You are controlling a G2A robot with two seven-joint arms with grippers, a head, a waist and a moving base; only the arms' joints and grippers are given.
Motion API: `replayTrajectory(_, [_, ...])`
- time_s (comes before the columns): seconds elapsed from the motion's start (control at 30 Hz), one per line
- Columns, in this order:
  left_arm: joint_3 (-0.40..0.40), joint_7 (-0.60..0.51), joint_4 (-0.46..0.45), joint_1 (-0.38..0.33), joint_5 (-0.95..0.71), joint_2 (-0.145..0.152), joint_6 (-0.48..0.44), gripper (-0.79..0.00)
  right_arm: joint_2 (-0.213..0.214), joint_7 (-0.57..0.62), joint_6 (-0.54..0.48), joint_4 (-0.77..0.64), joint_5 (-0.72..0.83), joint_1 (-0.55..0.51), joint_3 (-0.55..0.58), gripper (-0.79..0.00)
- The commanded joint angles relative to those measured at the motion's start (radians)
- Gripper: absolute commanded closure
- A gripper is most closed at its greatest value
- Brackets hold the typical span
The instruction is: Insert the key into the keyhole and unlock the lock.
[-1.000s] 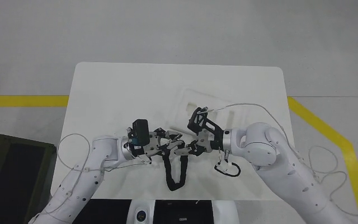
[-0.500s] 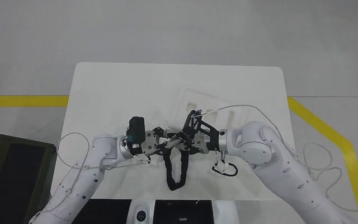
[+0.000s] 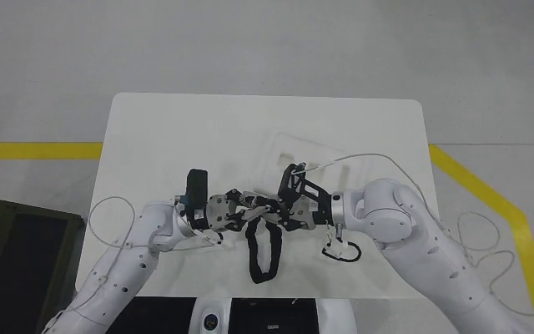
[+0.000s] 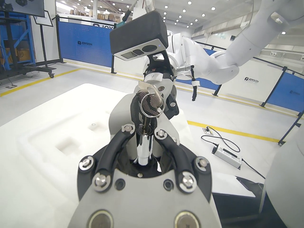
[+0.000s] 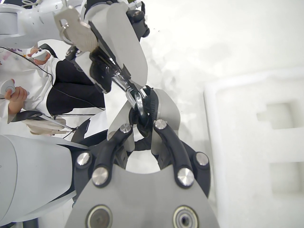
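Above the counter [image 3: 167,134], near its front edge, the key [image 4: 152,102] is clamped by its head in the left pincer [image 4: 149,107], with its blade seated in the chrome lock [image 4: 144,147]. The lock's other end is clamped in the right pincer [image 5: 142,99], and the black cable [image 3: 263,255] is seen hanging looped below them.

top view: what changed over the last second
The jaws of the right arm closed on the lock, and the left wrist rolled. The left hold stayed shut, and the black cable loop stayed hanging between the arms.
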Motion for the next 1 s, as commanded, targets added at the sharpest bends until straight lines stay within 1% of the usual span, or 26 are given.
replayTrajectory(0.0, [0.018,0.014,0.009,-0.009,-0.022,0.006,0.0,0.0,0.002,0.001,-0.014,0.006,0.026,-0.002,0.006,0.0])
replayTrajectory(0.17, [0.051,0.028,0.033,-0.032,-0.044,0.02,0.0,0.0,0.005,0.007,-0.032,0.011,0.058,-0.006,0.017,0.0])
replayTrajectory(0.3, [0.058,0.03,0.042,-0.044,-0.034,0.027,0.0,0.0,0.007,0.005,-0.035,0.003,0.067,-0.009,0.02,0.0])
replayTrajectory(0.33, [0.06,0.03,0.043,-0.047,-0.031,0.028,0.0,-0.012,0.007,0.005,-0.036,0.0,0.068,-0.009,0.02,0.0])
replayTrajectory(0.37, [0.062,0.029,0.043,-0.049,-0.028,0.028,0.0,-0.175,0.008,0.005,-0.036,-0.002,0.069,-0.01,0.021,0.0])
replayTrajectory(0.4, [0.065,0.028,0.043,-0.051,-0.025,0.029,0.0,-0.299,0.008,0.004,-0.037,-0.004,0.069,-0.01,0.021,0.0])
replayTrajectory(0.47, [0.07,0.028,0.039,-0.056,-0.021,0.029,0.0,-0.44,0.009,0.003,-0.039,-0.005,0.071,-0.011,0.022,0.0])
replayTrajectory(0.5, [0.073,0.029,0.037,-0.058,-0.02,0.029,0.0,-0.606,0.009,0.003,-0.039,-0.005,0.071,-0.011,0.022,0.0])
replayTrajectory(0.53, [0.076,0.028,0.037,-0.06,-0.019,0.029,0.0,-0.708,0.009,0.001,-0.039,-0.005,0.072,-0.011,0.022,0.0])
replayTrajectory(0.57, [0.078,0.029,0.037,-0.062,-0.019,0.028,0.0,-0.779,0.009,0.0,-0.04,-0.005,0.072,-0.011,0.022,0.0])
replayTrajectory(0.97, [0.08,0.058,0.043,-0.069,-0.018,0.029,0.0,-0.785,0.01,-0.018,-0.041,0.004,0.075,-0.01,0.022,0.0])
